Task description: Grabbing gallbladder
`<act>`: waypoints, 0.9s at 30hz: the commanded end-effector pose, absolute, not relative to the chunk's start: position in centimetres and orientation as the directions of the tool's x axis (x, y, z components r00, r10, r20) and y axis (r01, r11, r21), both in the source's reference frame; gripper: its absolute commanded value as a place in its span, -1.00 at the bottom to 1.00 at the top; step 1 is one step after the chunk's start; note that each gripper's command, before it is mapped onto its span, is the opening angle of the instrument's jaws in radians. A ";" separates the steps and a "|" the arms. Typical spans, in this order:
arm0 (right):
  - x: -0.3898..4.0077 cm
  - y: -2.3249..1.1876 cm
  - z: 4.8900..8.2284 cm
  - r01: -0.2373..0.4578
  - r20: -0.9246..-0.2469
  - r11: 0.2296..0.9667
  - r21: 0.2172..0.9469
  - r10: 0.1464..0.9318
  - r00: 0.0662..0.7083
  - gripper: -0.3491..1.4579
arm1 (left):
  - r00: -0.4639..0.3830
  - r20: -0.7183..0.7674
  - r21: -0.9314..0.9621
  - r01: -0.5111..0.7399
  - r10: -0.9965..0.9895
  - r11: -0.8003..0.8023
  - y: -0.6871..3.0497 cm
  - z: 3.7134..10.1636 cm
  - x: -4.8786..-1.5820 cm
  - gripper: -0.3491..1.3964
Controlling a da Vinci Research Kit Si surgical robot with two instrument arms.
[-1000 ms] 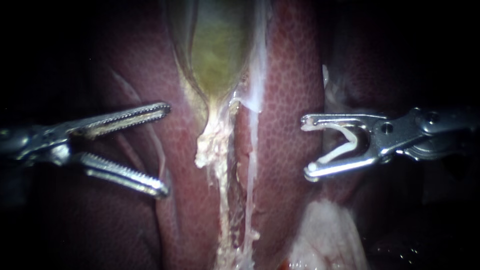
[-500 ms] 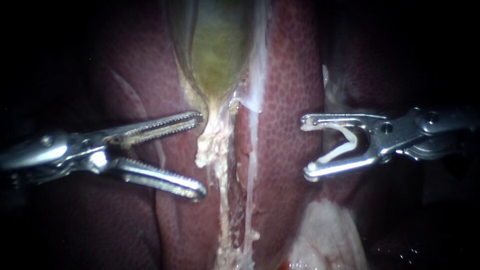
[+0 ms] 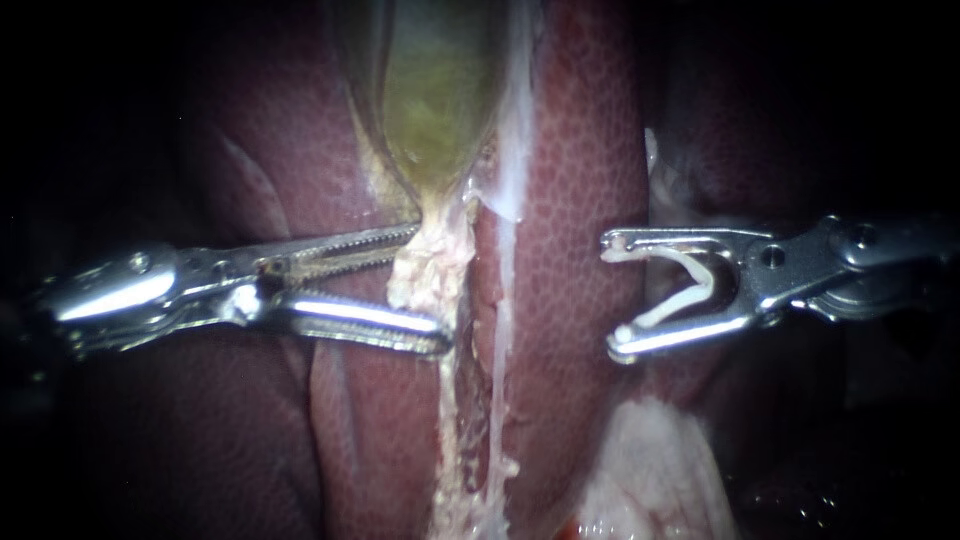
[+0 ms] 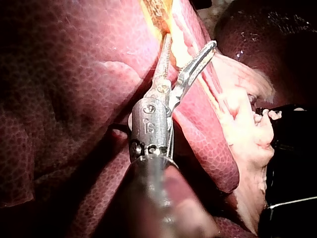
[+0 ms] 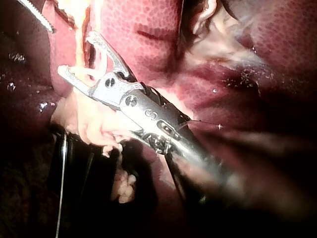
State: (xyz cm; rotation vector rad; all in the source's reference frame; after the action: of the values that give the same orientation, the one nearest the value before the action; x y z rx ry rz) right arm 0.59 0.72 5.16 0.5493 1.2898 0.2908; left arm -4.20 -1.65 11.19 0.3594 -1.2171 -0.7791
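Gallbladder [image 3: 435, 100] grasping is judged to be at the closing step. The jaws of the left instrument [image 3: 430, 290] are held partly spread, with the pale tissue [image 3: 425, 270] at the gallbladder's tapered end lying between them, not yet pinched; a firm closing is called for next. The gallbladder itself is seen just above, bedded in the liver [image 3: 580, 180]. The right instrument [image 3: 612, 295] is seen well apart, its jaws wide around a white clip [image 3: 690, 275] touched by both.

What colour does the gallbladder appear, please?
The gallbladder is yellowish green, best seen in the endoscope view.
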 end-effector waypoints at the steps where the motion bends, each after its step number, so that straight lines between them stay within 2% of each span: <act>1: 0.59 0.72 5.16 0.096 -0.825 0.838 0.538 0.499 0.266 0.05 | 0.132 0.685 0.646 0.345 -0.716 0.681 -1.66 11.17 -4.20 -0.87; 2: 0.59 0.72 5.16 0.096 -0.825 0.838 0.538 0.499 0.266 0.05 | 0.128 0.668 0.660 0.352 -0.733 0.663 -1.67 11.16 -4.18 -1.00; 18: 0.60 0.72 5.17 0.096 -0.825 0.838 0.538 0.499 0.266 0.05 | 0.143 0.613 0.688 0.387 -0.777 0.614 -1.75 10.99 -4.14 -1.00; 27: 0.58 0.72 5.16 0.096 -0.825 0.838 0.538 0.499 0.266 0.05 | 0.115 0.600 0.706 0.389 -0.792 0.591 -1.61 10.48 -3.88 -1.00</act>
State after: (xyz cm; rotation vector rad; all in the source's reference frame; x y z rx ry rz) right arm 0.58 0.72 5.17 0.5493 1.2890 0.2913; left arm -3.85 -1.58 10.43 0.4198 -1.1601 -0.9065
